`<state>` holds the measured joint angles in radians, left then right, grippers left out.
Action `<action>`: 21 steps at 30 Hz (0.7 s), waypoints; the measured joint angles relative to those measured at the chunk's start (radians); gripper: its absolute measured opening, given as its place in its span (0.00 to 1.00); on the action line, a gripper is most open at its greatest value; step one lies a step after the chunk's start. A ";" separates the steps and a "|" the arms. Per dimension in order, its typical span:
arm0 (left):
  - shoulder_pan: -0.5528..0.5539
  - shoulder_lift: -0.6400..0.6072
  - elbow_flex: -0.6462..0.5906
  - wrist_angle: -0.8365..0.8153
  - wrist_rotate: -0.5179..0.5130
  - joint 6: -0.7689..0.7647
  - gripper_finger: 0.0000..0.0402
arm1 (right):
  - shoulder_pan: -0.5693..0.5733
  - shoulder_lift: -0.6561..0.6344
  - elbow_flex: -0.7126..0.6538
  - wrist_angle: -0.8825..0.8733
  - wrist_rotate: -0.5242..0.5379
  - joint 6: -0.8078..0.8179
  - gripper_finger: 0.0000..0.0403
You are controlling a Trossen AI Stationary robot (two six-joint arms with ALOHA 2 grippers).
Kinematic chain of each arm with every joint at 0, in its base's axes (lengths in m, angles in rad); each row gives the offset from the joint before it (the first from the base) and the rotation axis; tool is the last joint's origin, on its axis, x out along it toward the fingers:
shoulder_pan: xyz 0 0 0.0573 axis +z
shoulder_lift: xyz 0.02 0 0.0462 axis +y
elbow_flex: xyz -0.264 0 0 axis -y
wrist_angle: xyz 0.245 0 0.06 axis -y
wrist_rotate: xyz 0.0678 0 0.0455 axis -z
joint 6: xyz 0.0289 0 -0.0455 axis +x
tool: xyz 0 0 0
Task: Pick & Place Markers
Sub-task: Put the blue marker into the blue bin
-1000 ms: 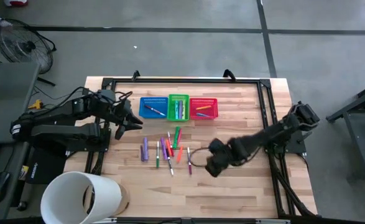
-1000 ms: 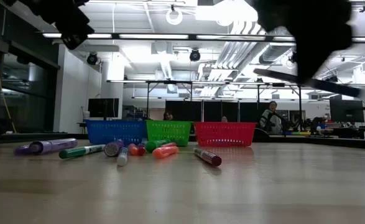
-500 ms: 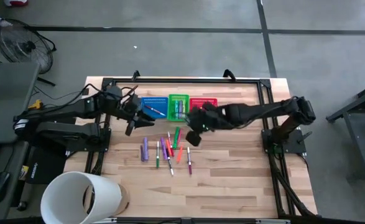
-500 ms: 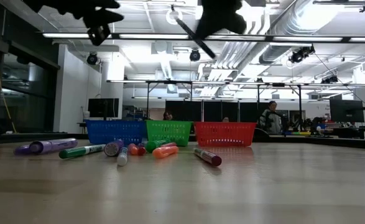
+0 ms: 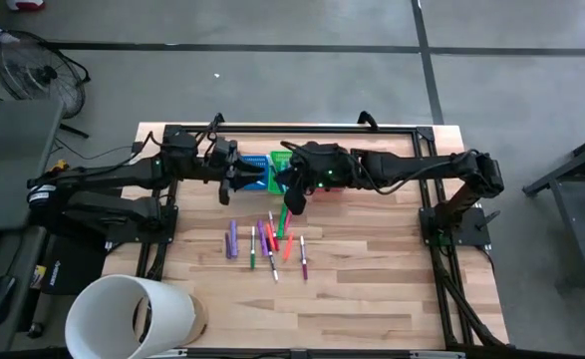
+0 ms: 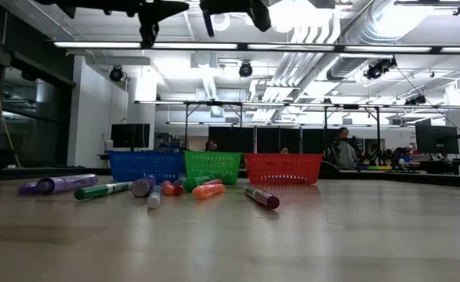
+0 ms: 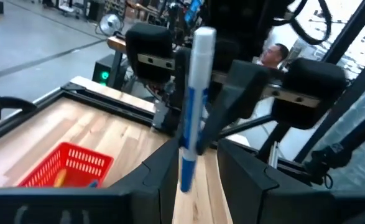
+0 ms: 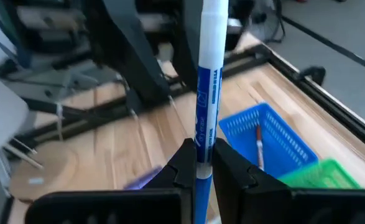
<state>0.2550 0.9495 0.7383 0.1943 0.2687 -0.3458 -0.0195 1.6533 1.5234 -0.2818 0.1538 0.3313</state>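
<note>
1. A wooden counter (image 5: 372, 289) stands in a big workshop hall; three small baskets sit in a row near its 12 o'clock edge: a blue basket (image 5: 245, 172), a green basket (image 5: 285, 170) and a red basket (image 5: 328, 172).
2. Done so far: a few markers already lie in the baskets.
3. In hand now: the right pincer is clamped on a blue-and-white marker (image 7: 193, 99), and the left pincer is part open at the same marker (image 8: 208, 74). Both hang above the blue and green baskets, close together.
4. Left to do: about eleven loose markers (image 5: 264, 241) lie at the counter's centre, toward 6 o'clock from the baskets.
5. Judged overall, the task seems roughly midway.
</note>
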 joint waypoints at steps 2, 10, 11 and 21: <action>0.000 0.020 0.000 0.032 -0.014 0.000 0.28 | -0.003 0.003 0.000 0.016 -0.006 0.000 0.05; 0.000 0.069 0.000 0.131 -0.016 -0.004 0.28 | -0.007 0.022 -0.001 0.025 -0.031 0.000 0.05; 0.000 0.071 0.000 0.134 -0.016 -0.004 0.28 | -0.007 0.023 -0.001 0.027 -0.032 0.000 0.05; 0.000 0.083 0.000 0.175 -0.014 -0.004 0.23 | -0.015 0.045 -0.001 0.032 -0.049 0.000 0.05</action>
<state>0.2550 1.0328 0.7383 0.3698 0.2551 -0.3500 -0.0348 1.6980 1.5223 -0.2493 0.1045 0.3313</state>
